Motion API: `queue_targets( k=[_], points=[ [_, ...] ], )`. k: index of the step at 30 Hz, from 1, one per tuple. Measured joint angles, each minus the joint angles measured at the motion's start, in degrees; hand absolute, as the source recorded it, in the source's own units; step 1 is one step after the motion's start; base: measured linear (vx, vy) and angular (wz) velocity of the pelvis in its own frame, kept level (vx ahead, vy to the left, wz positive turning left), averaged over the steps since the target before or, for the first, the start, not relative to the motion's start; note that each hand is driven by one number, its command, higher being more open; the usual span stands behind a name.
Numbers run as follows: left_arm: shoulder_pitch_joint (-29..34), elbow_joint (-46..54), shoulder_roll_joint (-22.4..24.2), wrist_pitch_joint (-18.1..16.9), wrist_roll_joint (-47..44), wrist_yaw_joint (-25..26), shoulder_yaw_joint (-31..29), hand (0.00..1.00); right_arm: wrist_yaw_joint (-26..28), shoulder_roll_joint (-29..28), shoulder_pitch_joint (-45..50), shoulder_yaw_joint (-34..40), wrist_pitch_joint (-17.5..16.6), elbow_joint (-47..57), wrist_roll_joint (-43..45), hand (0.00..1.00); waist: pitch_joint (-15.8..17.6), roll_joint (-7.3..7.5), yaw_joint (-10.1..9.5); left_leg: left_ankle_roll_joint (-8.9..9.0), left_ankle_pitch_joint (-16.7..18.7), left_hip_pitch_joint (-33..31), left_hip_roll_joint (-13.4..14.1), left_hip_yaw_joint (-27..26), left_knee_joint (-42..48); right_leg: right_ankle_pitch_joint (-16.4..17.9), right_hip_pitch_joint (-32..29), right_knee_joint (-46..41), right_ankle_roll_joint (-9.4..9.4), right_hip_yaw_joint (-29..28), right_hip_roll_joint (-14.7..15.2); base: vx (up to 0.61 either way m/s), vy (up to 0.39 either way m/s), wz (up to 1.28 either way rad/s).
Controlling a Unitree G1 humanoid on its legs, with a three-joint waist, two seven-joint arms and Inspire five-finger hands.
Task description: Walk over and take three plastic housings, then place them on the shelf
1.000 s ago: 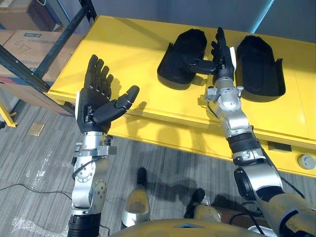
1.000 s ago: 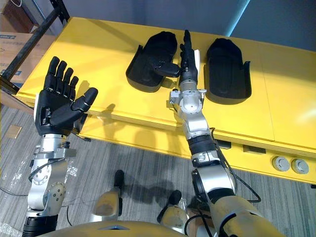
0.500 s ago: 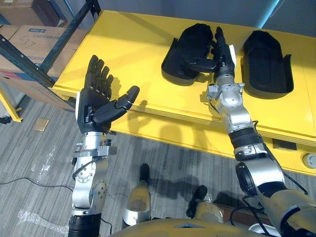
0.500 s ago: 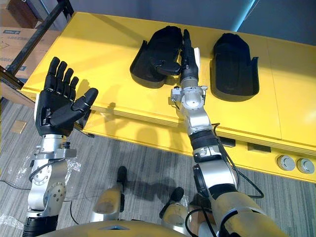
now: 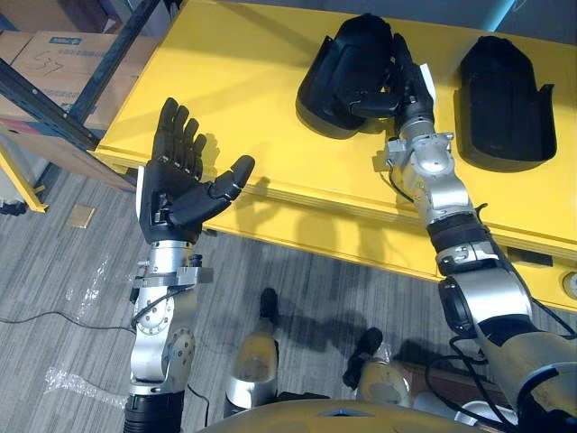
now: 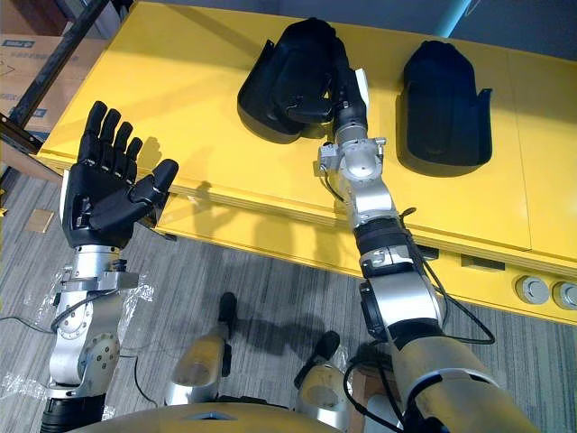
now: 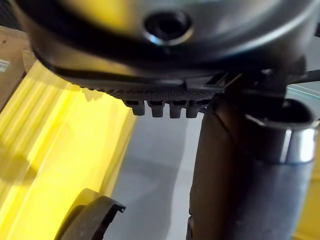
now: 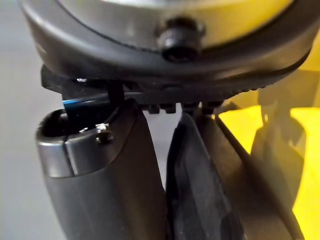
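Nearest, the left robot hand (image 5: 171, 189) is held palm inward with its fingers spread straight, reaching over the near edge of the yellow counter (image 5: 243, 81) and holding nothing. Further in, the right robot hand (image 5: 404, 97) reaches over the counter and straddles the right-hand side wall of a black moulded plastic housing (image 5: 343, 68). The thumb lies across the hollow inside and the fingers run up the outer face; the right wrist view shows a thin dark wall between them. The shell looks light and stiff, so it should lift easily on one wall. Its smooth surface could slip or swing in a narrow pinch, though, and a hold nearer the middle of the wall would probably keep it level. It is a matte, open trough, rounded like a dome at its far end and squared off with a stepped lip at its near end. It rests on the counter, apparently tipped a little toward the hand. A second black plastic housing (image 5: 505, 104) of the same form lies flat, hollow up, to its right, apart from it and untouched.
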State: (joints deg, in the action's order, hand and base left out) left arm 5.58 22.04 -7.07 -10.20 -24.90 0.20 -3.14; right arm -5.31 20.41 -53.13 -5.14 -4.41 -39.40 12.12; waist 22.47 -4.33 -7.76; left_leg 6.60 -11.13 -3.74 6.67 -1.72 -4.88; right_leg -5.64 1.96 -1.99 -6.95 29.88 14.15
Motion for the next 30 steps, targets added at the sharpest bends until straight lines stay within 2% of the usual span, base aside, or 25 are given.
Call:
queue_targets(
  k=[5,10,16,19,21,25,30],
  points=[
    [0.03,0.0,-0.01,-0.09,-0.01,0.03,0.05,1.0,-0.65,0.43,-1.47,-0.05,-0.64,-0.8,-0.8,1.0,0.87,-0.17,0.11,0.0,0.0,0.0,-0.06,0.0,-0.01,0.0,-0.02,-0.04,-0.01,0.0,0.07,0.0,0.0,0.0],
    [1.55,0.0,-0.03,-0.8,-0.01,0.05,0.41,1.0,-2.85,1.35,-1.5,-0.1,-0.97,0.6,-6.34,1.0,0.95,-0.17,0.13,-0.04,0.05,0.0,-0.07,-0.12,0.0,-0.03,-0.05,-0.03,-0.05,-0.06,0.09,0.0,0.0,0.0],
    [2.02,0.0,-0.13,-0.91,0.03,0.14,1.9,1.0,-3.13,3.69,1.35,-3.18,-0.96,14.75,-16.13,1.0,0.93,-0.14,0.52,-0.06,0.06,0.49,0.01,-0.66,0.03,-0.38,0.06,-0.01,-0.49,-0.52,0.05,0.0,0.0,-0.03],
    [2.36,0.0,-0.16,-0.91,0.07,0.13,3.15,1.0,-2.85,3.81,4.59,-5.19,-0.97,20.5,-16.34,1.0,0.86,-0.04,0.4,-0.02,0.31,1.23,0.04,-1.14,0.02,-0.38,0.41,0.02,-0.48,-1.0,0.05,0.0,-0.001,-0.08],
    [2.88,0.0,-0.24,-0.92,0.09,0.18,3.29,1.0,-1.96,3.46,6.66,-6.58,-0.98,23.6,-16.33,1.0,0.79,0.02,0.39,-0.07,0.43,1.51,0.06,-1.44,0.01,-0.38,0.49,0.06,-0.48,-1.29,0.04,-0.01,-0.017,-0.11],
    [4.41,0.0,-0.25,-0.91,0.18,0.29,3.43,1.0,3.55,0.59,12.21,-11.44,-1.34,29.28,-16.21,1.0,0.02,0.44,0.7,-0.01,0.93,2.53,0.29,-2.21,-0.03,-0.37,1.16,0.54,-0.5,-1.91,-0.21,-0.01,-0.031,-0.09],
    [5.06,0.07,-0.31,-0.92,0.16,-0.17,4.1,1.0,8.79,-4.52,16.16,-16.79,-1.72,30.63,-15.71,1.0,-3.03,2.5,0.03,0.42,1.3,2.34,0.68,-2.14,-0.02,-0.4,1.47,1.42,-0.51,-1.7,-0.81,0.0,-0.035,0.01]
  ],
)
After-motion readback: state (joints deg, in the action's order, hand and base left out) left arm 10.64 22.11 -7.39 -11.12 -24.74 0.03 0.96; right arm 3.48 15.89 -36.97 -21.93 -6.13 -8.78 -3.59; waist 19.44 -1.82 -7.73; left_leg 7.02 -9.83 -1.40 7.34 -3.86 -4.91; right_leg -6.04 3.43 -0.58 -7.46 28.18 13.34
